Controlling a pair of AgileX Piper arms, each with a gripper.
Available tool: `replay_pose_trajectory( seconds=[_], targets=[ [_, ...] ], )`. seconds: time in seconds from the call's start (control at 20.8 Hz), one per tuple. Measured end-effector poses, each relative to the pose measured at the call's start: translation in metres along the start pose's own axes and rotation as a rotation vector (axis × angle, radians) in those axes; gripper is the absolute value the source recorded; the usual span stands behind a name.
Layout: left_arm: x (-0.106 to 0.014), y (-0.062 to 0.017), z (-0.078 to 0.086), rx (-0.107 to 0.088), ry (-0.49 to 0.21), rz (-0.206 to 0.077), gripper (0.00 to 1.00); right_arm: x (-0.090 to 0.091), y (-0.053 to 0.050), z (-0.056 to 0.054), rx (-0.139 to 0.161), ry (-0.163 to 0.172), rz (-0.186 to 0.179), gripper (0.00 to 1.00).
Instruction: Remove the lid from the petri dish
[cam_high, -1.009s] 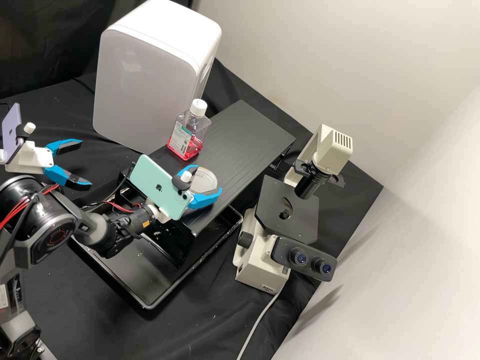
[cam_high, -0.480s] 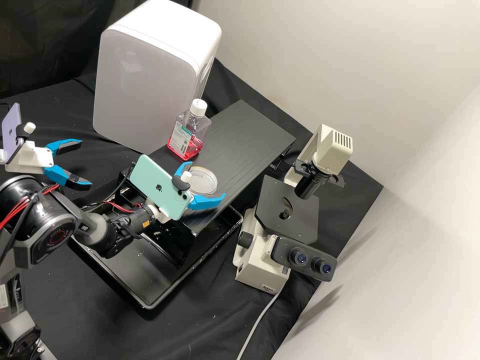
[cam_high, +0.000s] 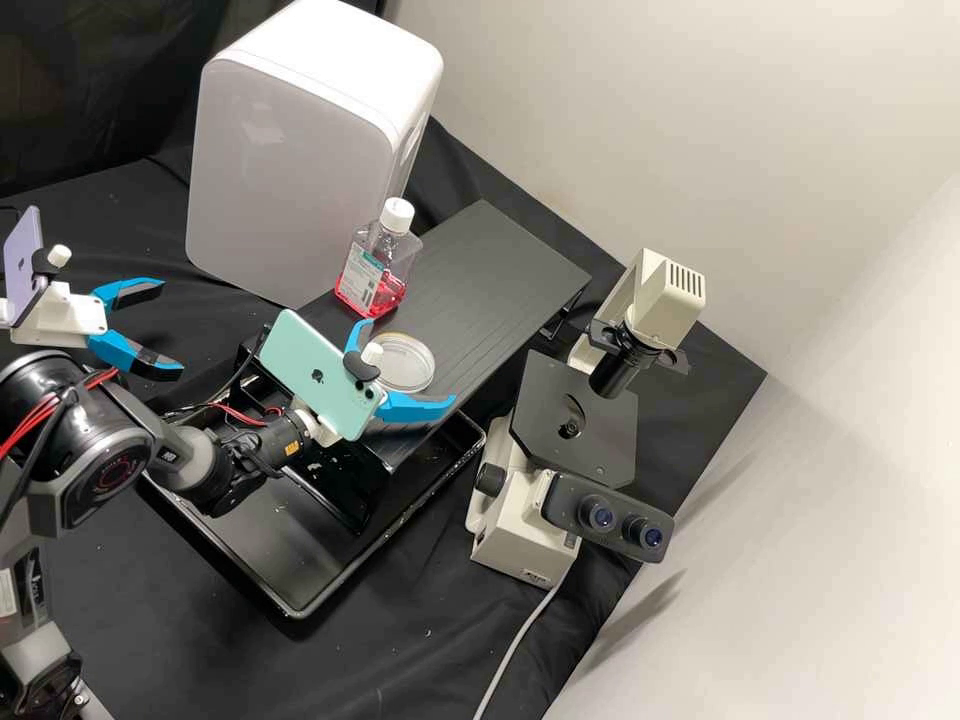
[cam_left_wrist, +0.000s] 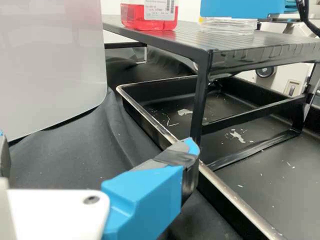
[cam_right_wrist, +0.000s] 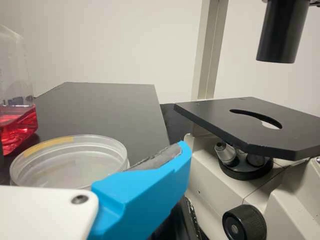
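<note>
Black-draped desk (cam_high: 450, 620), white wall (cam_high: 650, 120) at 1 o'clock; petri dish (cam_high: 402, 360) lies flat, lid (cam_right_wrist: 70, 155) on, axis vertical, by the 7 o'clock edge of the raised ribbed shelf (cam_high: 500, 270), bare shelf running toward 1. Flask (cam_high: 372, 262) at its 11, microscope (cam_high: 580, 420) at 4. Right jaws spread either side of the dish; left jaws spread, well apart at 9.

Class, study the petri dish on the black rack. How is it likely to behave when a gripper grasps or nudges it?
The petri dish looks like thin clear plastic, so it is probably light and stiff. Its smooth, shallow wall may slip in the open right gripper. Low and wide on the rack, it should slide rather than tip.
</note>
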Motion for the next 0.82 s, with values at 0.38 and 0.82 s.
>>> replay_pose_trajectory(
  seconds=[0.38,0.82],
  targets=[
    [0.0,0.0,0.0,0.0,0.0,0.0,1.0,-0.0001,-0.0014,-0.0014,0.0,0.005,-0.005,1.0],
    [0.0,0.0,0.0,0.0,0.0,0.0,1.0,0.0002,-0.0047,-0.0018,0.0,0.006,-0.016,1.0]
  ],
)
